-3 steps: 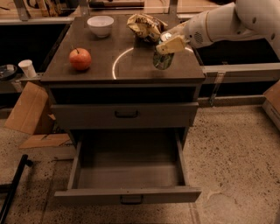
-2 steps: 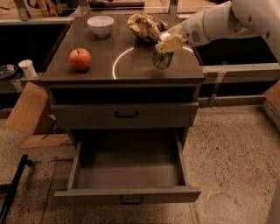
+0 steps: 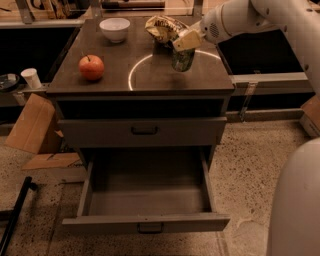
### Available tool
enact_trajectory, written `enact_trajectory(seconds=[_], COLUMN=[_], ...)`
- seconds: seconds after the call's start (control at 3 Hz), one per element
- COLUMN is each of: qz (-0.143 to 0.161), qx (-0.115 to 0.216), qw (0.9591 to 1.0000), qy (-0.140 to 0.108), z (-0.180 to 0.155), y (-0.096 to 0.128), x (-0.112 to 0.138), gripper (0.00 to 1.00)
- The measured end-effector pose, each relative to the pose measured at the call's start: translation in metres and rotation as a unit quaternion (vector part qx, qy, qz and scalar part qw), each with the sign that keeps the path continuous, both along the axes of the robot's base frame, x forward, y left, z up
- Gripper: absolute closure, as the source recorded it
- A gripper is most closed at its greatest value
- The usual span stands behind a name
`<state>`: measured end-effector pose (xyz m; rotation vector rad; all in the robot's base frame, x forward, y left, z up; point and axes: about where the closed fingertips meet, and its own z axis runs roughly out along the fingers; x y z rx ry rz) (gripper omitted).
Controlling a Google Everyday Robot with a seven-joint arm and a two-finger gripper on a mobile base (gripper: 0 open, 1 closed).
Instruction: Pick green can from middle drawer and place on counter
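On the bench [image 3: 111,83], a red apple [image 3: 91,67] sits at nine o'clock and a white bowl [image 3: 114,29] at eleven. Below, the middle drawer [image 3: 145,202] stands pulled out, its floor dim. At one o'clock a crumpled snack bag [image 3: 161,27] is partly hidden behind my tool [image 3: 185,44]. The tool is clamped over the top of the green can [image 3: 183,60], covering the lid. The can is at two o'clock on the white circle's [image 3: 134,70] rim; I cannot tell whether its base touches. My arm [image 3: 250,15] is cut off at the right edge.
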<state>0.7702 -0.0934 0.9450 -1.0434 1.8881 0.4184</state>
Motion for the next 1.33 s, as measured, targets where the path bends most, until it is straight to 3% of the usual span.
enact_trajectory(seconds=[0.67,1.33], qz=[-0.044,-0.061], qx=[0.02,0.026], qw=[0.9983,0.9965], qy=[0.033,0.051], z=[-0.016,-0.027], y=[0.001,0.002], x=[0.033,0.051], gripper=[1.0,0.59])
